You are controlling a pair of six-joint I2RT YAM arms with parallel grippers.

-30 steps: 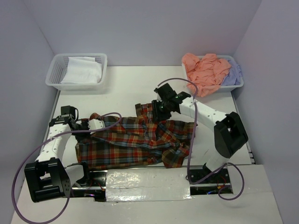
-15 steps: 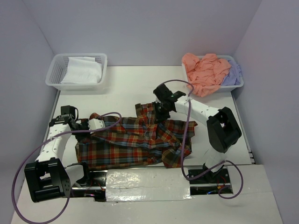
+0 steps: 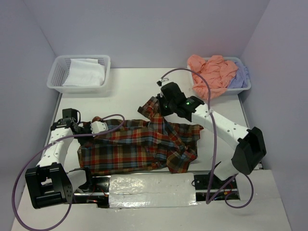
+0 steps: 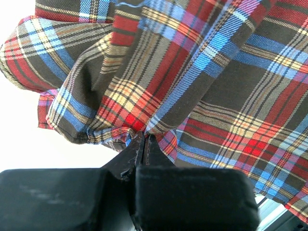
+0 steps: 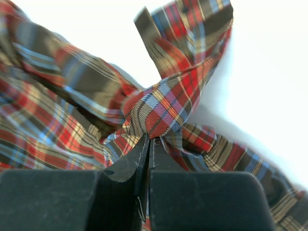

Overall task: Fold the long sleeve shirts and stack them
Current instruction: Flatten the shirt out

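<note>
**Top view**
- Plaid shirt (image 3: 134, 149): 1 item, crumpled, spread across the near middle of the table (image 3: 125, 89), between the 2 arms.
- Left tool (image 3: 98, 127): at the shirt's left edge, closed on the cloth.
- Right tool (image 3: 161, 107): at the shirt's far edge, closed on a bunched fold.
- Pink shirt (image 3: 211, 74): heaped in the right basket (image 3: 245, 88) at the far right, spilling over the basket's near-left rim.
- Lavender shirt (image 3: 240, 76): in the same basket, touching the pink shirt on its right side.
- Left basket (image 3: 55, 72): far left corner of the table, well apart from the plaid shirt. It holds 1 white cloth (image 3: 86, 72).

**Left wrist view**
- Left tool (image 4: 144, 139): jaws pressed together, with plaid shirt (image 4: 216, 86) pinched between the tips. Gathers fan out from the pinch, and bare table shows at the left.

**Right wrist view**
- Right tool (image 5: 149, 139): jaws pressed together on a twisted fold of the plaid shirt (image 5: 163, 110). 1 strip of cloth stands up above the pinch, with white table behind it.
</note>
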